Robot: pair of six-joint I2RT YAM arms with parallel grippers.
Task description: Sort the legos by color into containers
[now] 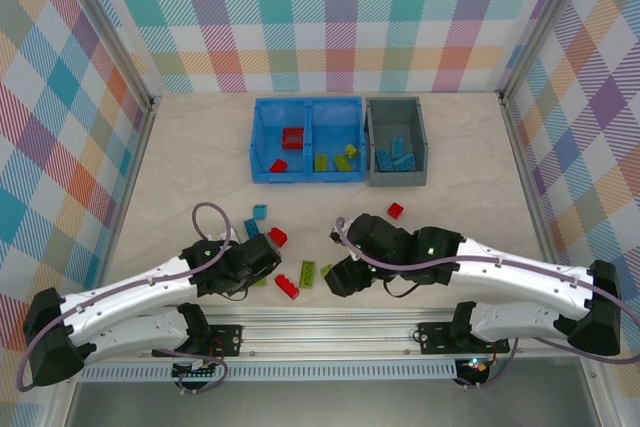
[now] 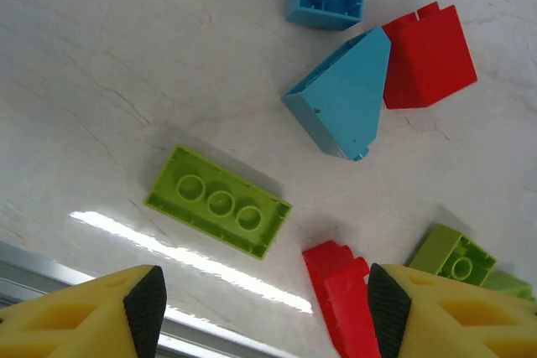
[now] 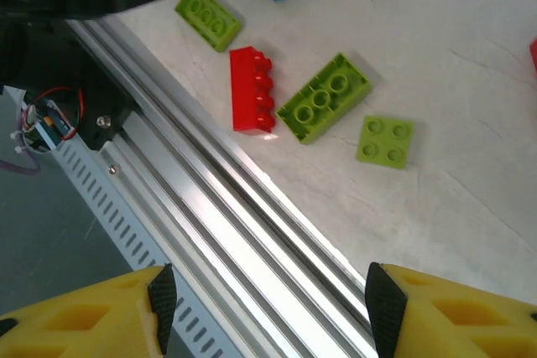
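Sorting midway: loose legos (image 1: 287,287) along the tabletop's near edge, others in the blue bin (image 1: 258,142) and grey bin (image 1: 372,147) toward its far edge; my left gripper (image 2: 266,308) and right gripper (image 3: 268,303) hover, jaws apart and empty; next I'd centre the left one over the red brick (image 2: 344,291).

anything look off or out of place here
Nothing looks missorted in the blue bin or grey bin. On the table, one red brick lies on its side near the front edge by the rail, and a blue slope brick is tipped over against a red slope brick.
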